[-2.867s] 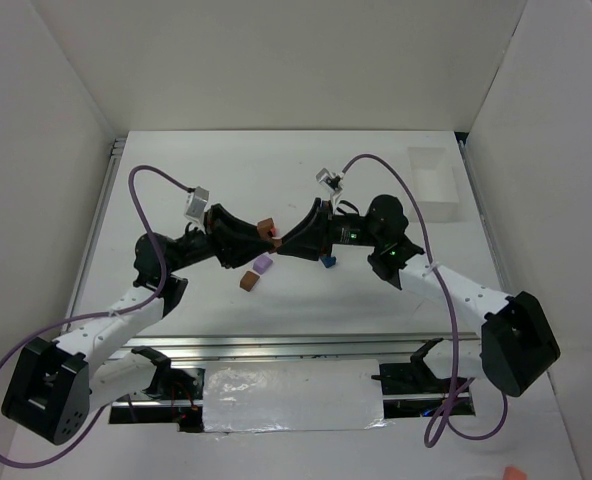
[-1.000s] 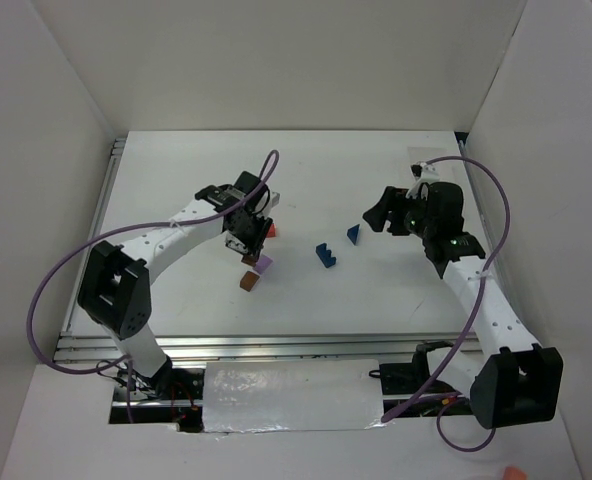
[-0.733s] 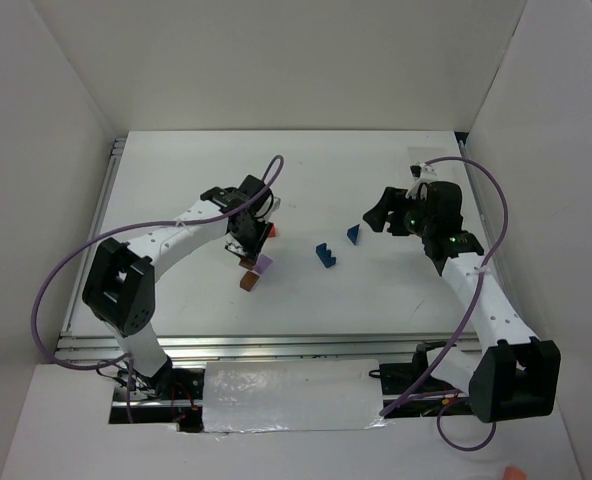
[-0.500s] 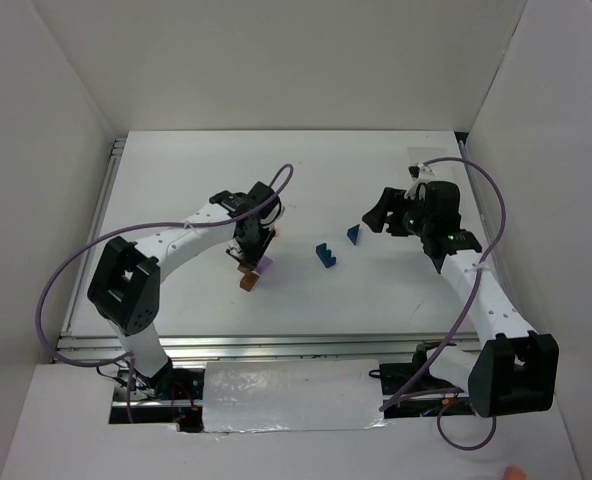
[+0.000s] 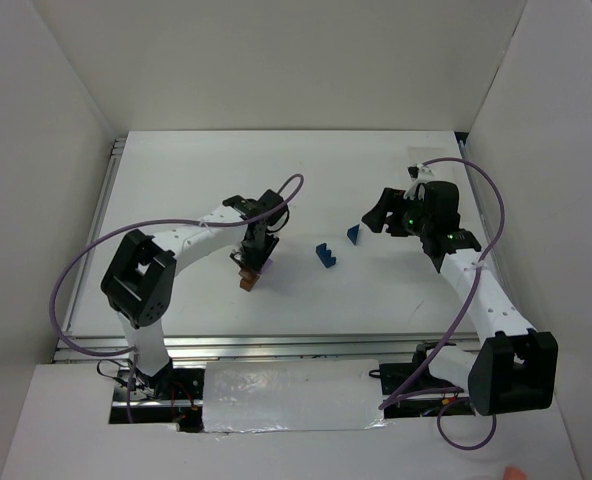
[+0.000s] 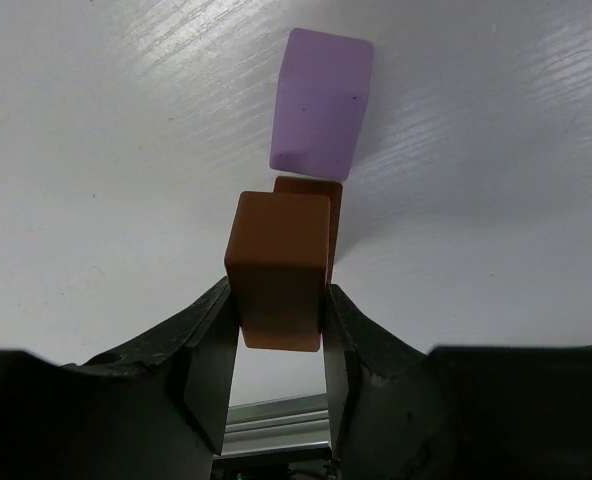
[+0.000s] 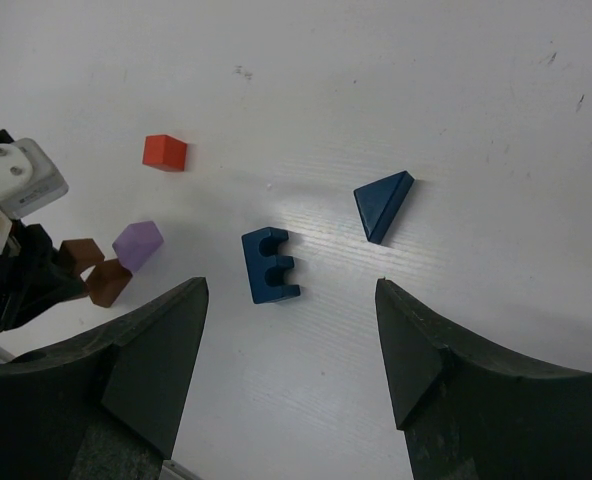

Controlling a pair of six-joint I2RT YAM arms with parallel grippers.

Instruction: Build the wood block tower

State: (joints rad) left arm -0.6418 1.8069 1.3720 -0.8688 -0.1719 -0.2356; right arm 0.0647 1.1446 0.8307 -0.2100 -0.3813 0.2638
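Stacking step. My left gripper [image 6: 281, 330] clamps 1 brown block [image 6: 279, 270] over 2nd brown block [image 6: 333, 225], beside purple block [image 6: 321, 100], left of table [image 5: 176, 180] centre. Right gripper [image 5: 379, 212] gapes, empty. Next: I align, lower, release.

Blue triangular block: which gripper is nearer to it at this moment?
Right. The right gripper hangs open just beside the blue triangular block, on its right. The left gripper, shut on a brown block, is far off to its left, past the notched blue block.
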